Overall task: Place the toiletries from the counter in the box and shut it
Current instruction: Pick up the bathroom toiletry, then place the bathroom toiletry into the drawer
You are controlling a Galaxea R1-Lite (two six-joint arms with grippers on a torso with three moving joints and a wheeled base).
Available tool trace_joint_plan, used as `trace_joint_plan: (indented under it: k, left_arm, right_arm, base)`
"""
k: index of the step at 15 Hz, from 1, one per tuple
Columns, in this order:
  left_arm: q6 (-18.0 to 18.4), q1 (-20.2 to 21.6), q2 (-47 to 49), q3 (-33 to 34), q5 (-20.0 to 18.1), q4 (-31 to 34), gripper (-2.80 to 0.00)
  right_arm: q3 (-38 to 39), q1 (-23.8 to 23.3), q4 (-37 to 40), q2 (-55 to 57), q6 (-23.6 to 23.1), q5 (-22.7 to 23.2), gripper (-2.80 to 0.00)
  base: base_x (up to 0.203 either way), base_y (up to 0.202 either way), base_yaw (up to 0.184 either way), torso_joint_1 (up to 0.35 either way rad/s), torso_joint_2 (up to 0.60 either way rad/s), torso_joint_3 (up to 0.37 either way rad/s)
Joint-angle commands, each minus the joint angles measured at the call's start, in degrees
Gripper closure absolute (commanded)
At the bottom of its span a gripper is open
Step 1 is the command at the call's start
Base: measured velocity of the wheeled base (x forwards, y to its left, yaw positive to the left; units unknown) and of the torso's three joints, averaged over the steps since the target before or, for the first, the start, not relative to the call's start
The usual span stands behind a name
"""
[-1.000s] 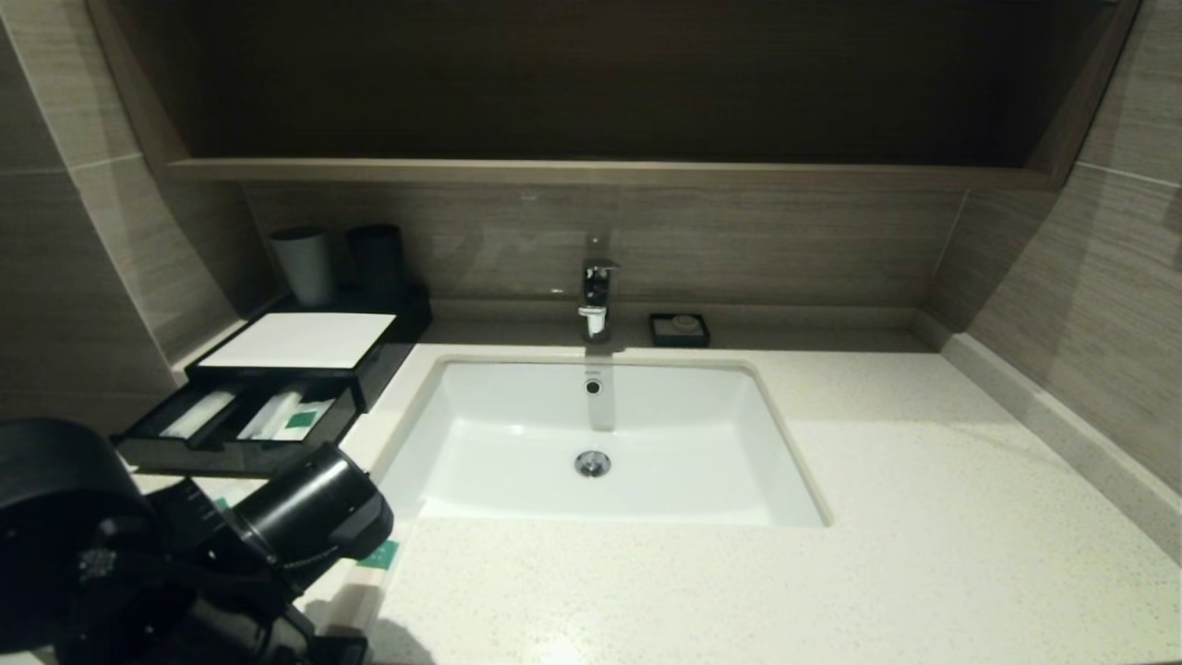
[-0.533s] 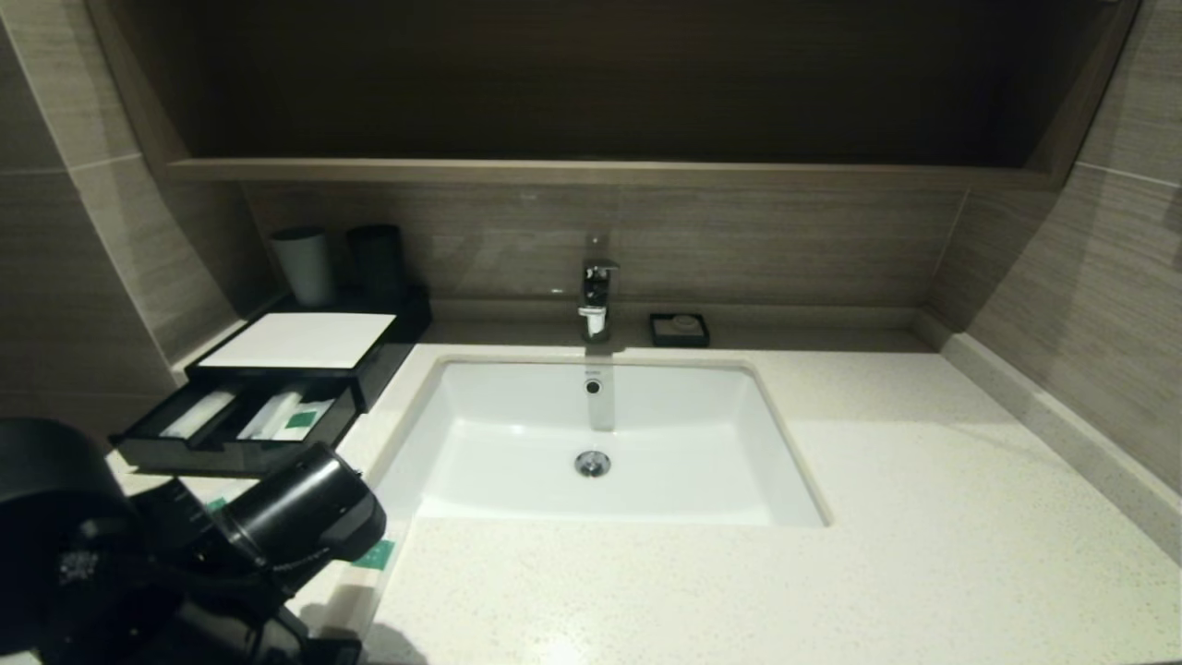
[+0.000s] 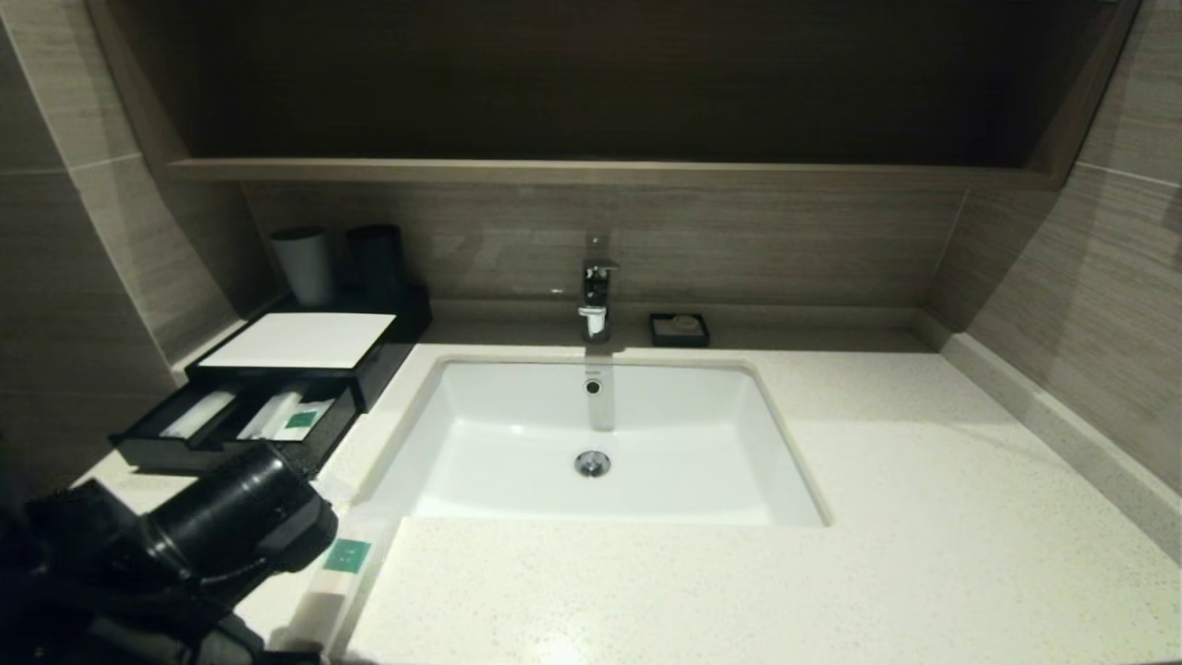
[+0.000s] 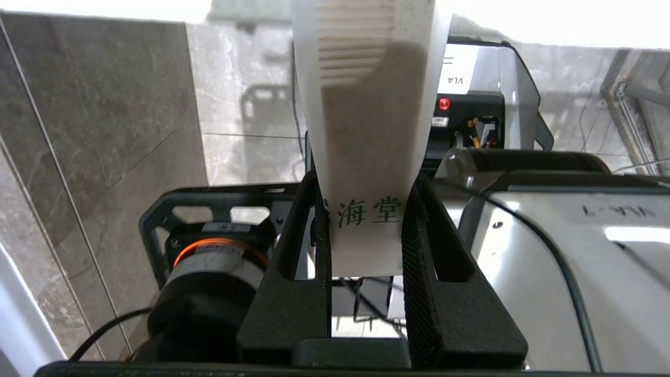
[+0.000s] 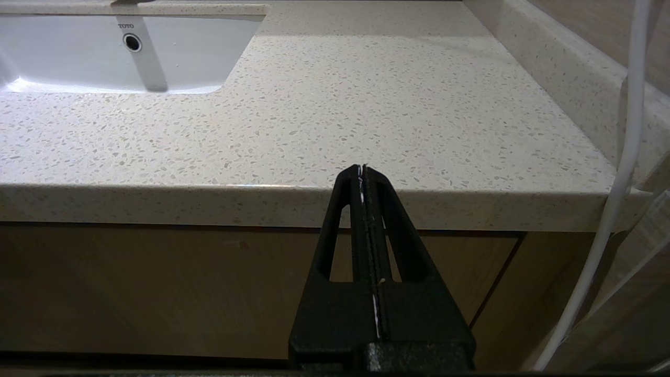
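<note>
The black box [image 3: 383, 356] with a white top panel stands at the back left of the counter [image 3: 923, 517]. Its front drawer [image 3: 222, 454] is pulled open. Two packets lie in the drawer, one on the left [image 3: 197, 413] and one with a green label [image 3: 280, 411]. My left gripper [image 4: 364, 180] is shut on the end of a long frosted packet [image 4: 366, 120] that holds a comb. That packet [image 3: 343, 565] shows its green label at the counter's front left edge, beside my left arm [image 3: 231, 517]. My right gripper [image 5: 362, 170] is shut and empty, in front of the counter's front edge.
A white sink [image 3: 517, 443] with a faucet [image 3: 596, 296] is set in the middle of the counter. Two cups [image 3: 303, 266] stand behind the box. A small black soap dish [image 3: 680, 329] sits right of the faucet. A white cable [image 5: 623, 157] hangs near my right gripper.
My left arm has moved left and back toward the counter's front edge. The long packet's green label has shifted left with it. The right arm has not moved.
</note>
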State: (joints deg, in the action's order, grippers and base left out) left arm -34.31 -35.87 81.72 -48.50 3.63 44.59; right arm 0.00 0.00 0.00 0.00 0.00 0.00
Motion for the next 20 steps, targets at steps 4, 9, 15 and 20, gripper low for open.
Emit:
trace_joint_plan:
  k: [4, 9, 15, 20]
  left_arm:
    - [0.4, 1.2, -7.3, -4.7, 1.0, 6.8, 0.00]
    - [10.3, 15.4, -6.2, -15.2, 1.6, 11.5, 0.00]
    - [26.2, 31.7, 1.0, -27.7, 1.6, 15.6, 0.00]
    - [31.4, 38.7, 9.0, -37.3, 1.5, 16.3, 0.00]
  right_arm:
    - [0.0, 0.0, 0.0, 0.0, 0.0, 0.0, 0.00]
    - [0.0, 0.0, 0.0, 0.0, 0.0, 0.0, 0.00]
    - [0.0, 0.0, 0.0, 0.0, 0.0, 0.0, 0.00]
    - [0.0, 0.0, 0.0, 0.0, 0.0, 0.0, 0.00]
  base:
    - [0.000, 0.000, 0.000, 0.000, 0.00, 0.000]
    - [0.000, 0.000, 0.000, 0.000, 0.00, 0.000]
    - [0.000, 0.000, 0.000, 0.000, 0.00, 0.000]
    - [0.000, 0.000, 0.000, 0.000, 0.00, 0.000]
